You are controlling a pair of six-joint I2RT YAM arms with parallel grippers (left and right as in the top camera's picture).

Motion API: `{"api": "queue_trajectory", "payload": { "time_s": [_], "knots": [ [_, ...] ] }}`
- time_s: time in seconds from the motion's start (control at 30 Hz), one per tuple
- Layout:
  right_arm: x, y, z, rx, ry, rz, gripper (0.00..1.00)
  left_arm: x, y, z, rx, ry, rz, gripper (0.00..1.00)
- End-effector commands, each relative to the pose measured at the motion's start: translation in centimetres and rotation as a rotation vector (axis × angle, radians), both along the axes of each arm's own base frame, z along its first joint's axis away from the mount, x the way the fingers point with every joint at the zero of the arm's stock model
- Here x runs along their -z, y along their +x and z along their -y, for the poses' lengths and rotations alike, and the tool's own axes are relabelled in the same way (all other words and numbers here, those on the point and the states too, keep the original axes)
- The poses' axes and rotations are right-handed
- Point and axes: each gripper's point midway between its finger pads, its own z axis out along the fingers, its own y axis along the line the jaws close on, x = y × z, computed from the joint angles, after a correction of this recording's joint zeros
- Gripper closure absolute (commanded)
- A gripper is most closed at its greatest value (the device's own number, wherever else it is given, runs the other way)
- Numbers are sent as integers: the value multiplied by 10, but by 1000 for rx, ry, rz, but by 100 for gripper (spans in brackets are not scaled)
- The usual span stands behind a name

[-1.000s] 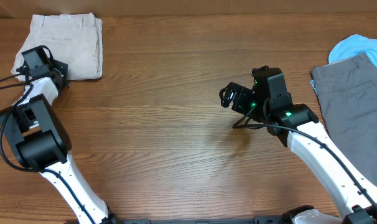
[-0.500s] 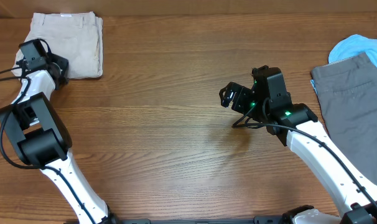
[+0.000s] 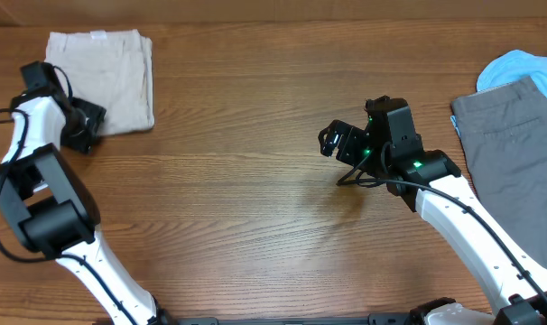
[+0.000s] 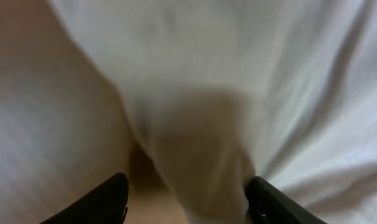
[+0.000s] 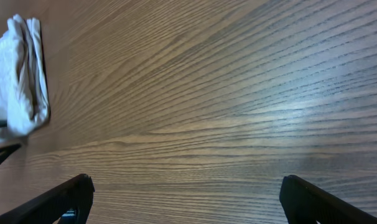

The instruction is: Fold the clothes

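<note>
One of three pieces looks done: the beige shorts [image 3: 102,79] sit folded in a compact rectangle at the far left of the table [image 3: 255,208]. Left gripper [image 3: 84,125] is at their near-left corner. Wrist view shows jaws spread with a cloth fold bulging between the fingers [image 4: 107,199]. Reads as released, but can't rule out light contact. Right gripper [image 3: 332,140] hangs over bare wood mid-table, jaws wide, nothing in them. Left to do: grey shorts [image 3: 513,153] lie flat and unfolded at the right edge, with the light blue garment [image 3: 522,68] bunched partly under them. No gripper near either.
</note>
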Motion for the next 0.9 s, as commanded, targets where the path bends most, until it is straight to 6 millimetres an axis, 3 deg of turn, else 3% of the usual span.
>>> {"api": "queue_trajectory", "payload": {
  "time_s": [0.0, 0.2, 0.27, 0.33, 0.4, 0.43, 0.6, 0.63, 0.87],
  "knots": [
    [3, -2, -2, -28, -19, 3, 0, -52, -21, -17, -37, 39, 33, 37],
    [6, -6, 0, -28, -26, -19, 0, -119, -36, -33, 26, 155, 116, 33],
    [6, -6, 0, -28, -26, -19, 0, -128, -39, -30, 9, 148, 128, 41],
    [6, -6, 0, -28, -26, -18, 0, -128, -38, -20, 26, 115, 136, 56],
    [6, -6, 0, -28, -25, -16, 0, -121, -37, -11, 46, 95, 118, 77],
    [6, -6, 0, -28, -25, -16, 0, -112, -37, -5, 60, 91, 96, 96],
    [5, -4, -1, -28, -23, -10, 0, -74, -28, 23, 184, 65, 7, 96],
    [4, -4, -1, -28, -23, -8, 0, -58, -24, 30, 200, 51, -14, 96],
    [4, -4, -1, -37, -29, -4, 0, -6, 1, 30, 218, 48, -13, 96]
  ]
}}
